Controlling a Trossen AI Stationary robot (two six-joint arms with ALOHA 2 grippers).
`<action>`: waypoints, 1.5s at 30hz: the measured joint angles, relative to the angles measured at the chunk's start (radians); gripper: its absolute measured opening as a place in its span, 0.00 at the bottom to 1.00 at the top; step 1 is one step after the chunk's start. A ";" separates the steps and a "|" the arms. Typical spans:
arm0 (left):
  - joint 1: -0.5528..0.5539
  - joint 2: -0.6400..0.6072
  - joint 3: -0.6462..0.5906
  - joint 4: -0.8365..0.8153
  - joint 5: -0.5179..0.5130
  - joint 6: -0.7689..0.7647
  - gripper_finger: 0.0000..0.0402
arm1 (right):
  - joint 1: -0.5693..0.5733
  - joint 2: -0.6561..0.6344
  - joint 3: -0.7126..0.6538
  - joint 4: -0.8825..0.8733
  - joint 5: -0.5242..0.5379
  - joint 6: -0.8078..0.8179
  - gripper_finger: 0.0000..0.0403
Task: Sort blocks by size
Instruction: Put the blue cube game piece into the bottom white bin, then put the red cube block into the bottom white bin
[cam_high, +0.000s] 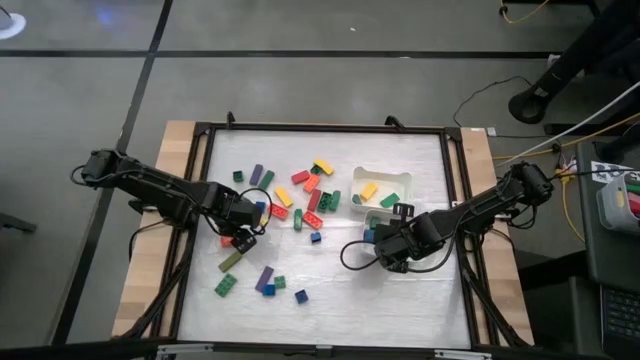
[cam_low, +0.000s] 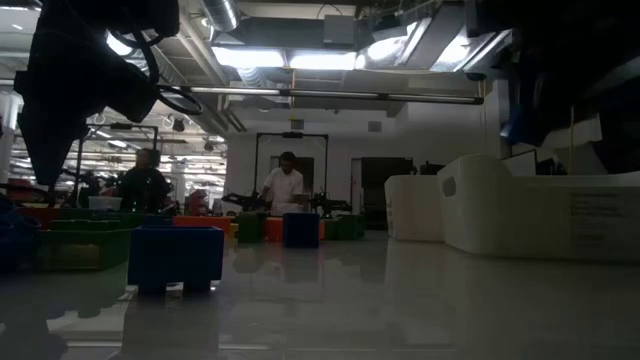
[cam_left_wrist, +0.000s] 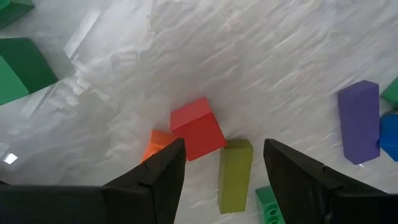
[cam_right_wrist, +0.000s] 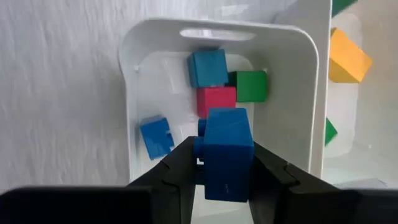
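Hovering over the white tray (cam_right_wrist: 155, 43), the right end effector (cam_right_wrist: 225, 163) clamped a blue block (cam_right_wrist: 227, 152), due for release; the left end effector (cam_left_wrist: 224, 168), fingers apart, straddled an olive bar (cam_left_wrist: 234, 175).

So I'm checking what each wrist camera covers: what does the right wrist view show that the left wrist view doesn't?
Only the right wrist view: the right hand shut on a blue block, held over a white tray with blue, red and green cubes inside, and a second tray holding a yellow block.
Only the left wrist view: the open left hand above a red cube, an orange block, an olive bar and a purple bar, all loose.
Both: the white tabletop and coloured blocks.
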 joint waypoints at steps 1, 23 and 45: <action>0.000 0.000 0.000 0.000 0.000 0.000 0.51 | 0.000 0.000 0.000 -0.001 0.001 0.000 0.28; -0.050 0.000 -0.004 0.000 -0.027 -0.064 0.51 | -0.001 0.032 0.000 0.022 0.055 0.035 0.55; -0.085 0.000 -0.106 0.115 -0.115 -0.234 0.51 | 0.000 0.032 0.000 0.066 0.051 0.030 0.55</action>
